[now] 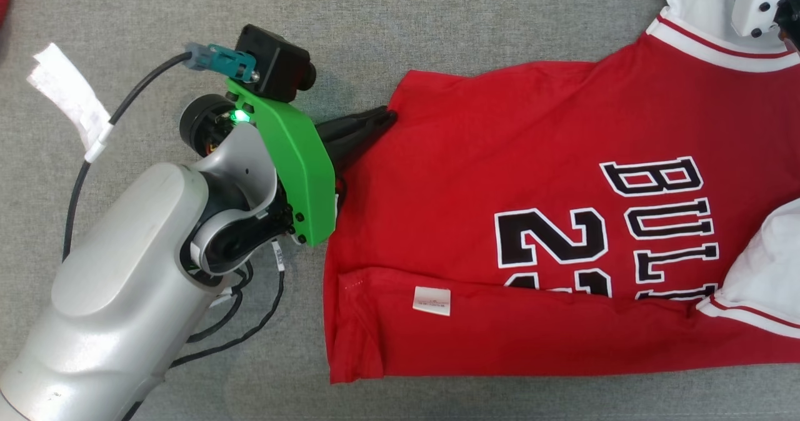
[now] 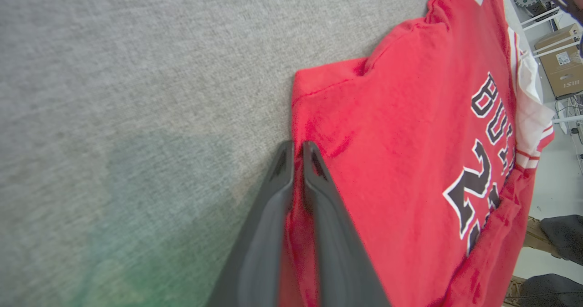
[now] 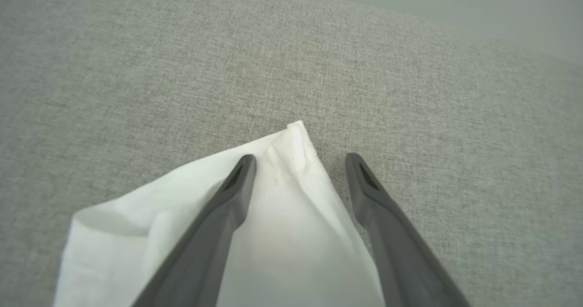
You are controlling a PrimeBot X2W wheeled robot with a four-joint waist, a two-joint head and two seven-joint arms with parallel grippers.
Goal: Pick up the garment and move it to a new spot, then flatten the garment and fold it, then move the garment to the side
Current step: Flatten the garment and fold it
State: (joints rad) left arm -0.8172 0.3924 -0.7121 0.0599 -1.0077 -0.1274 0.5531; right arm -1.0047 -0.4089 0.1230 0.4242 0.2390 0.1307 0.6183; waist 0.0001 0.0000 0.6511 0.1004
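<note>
The garment (image 1: 500, 158) is a red jersey with white sleeves and black lettering, lying flat on the grey cloth surface with its lower side folded over. My left gripper (image 1: 384, 118) sits at the hem's far corner. In the left wrist view its fingers (image 2: 297, 150) are pressed together with the red hem (image 2: 401, 138) pinched between them. My right gripper (image 3: 300, 161) is open, its two fingers straddling the corner of a white sleeve (image 3: 282, 234) without touching it on the right side.
The grey cloth surface (image 1: 437, 21) stretches left and beyond the jersey. A black cable with a white paper tag (image 1: 65, 93) trails beside my left arm. Past the surface's edge stand a cardboard box (image 2: 562, 58) and a person's foot (image 2: 537, 238).
</note>
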